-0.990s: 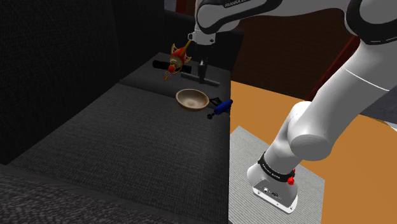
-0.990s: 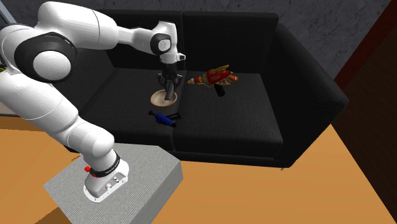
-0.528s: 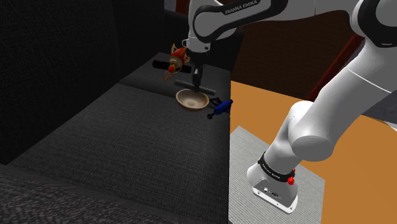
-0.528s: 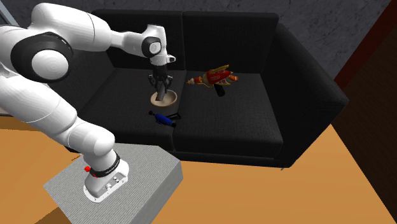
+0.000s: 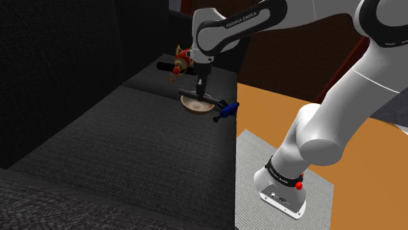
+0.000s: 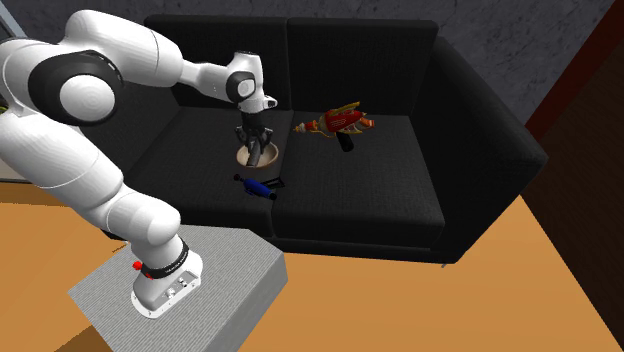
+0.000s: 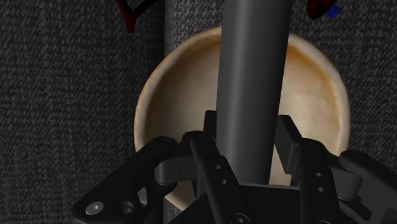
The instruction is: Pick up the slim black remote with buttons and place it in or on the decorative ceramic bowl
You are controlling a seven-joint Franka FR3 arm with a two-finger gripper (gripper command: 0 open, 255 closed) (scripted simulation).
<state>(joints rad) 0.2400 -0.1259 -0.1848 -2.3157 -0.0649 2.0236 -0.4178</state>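
Shoulder view, hold: your gripper (image 5: 199,89) points straight down over the bowl (image 5: 191,106) and pinches the remote (image 5: 210,98) near its middle. The bar lies level across the bowl's mouth. A centred hold like this probably keeps it from tipping.
Shoulder view, setting: the bowl sits on the black sofa (image 5: 131,144) seat near its front edge. A red-and-gold toy ray gun (image 5: 181,62) lies on one side and a blue tool (image 5: 226,110) on the other, both apart from it.
Shoulder view, writing: you can read "FRANKA EMIKA" in white on the arm (image 5: 238,19) link above the wrist. The marks on the arm's base at the stand (image 5: 255,153) are too small to read.
Second exterior view, height: the gripper reaches down to the bowl's opening. The black remote is hard to tell from the black fingers here. Being this low suggests you are at release height, so letting go should mean only a short drop.
Wrist view, hold: both fingers (image 7: 287,137) press the remote's long sides. It runs away from the camera over the middle of the tan bowl.
Wrist view, fit: the far end seems to pass beyond the rim, so expect it to rest across the rim or to tilt in.
Wrist view, labels: the face turned towards you is plain dark grey. No buttons, brand or lettering can be made out.
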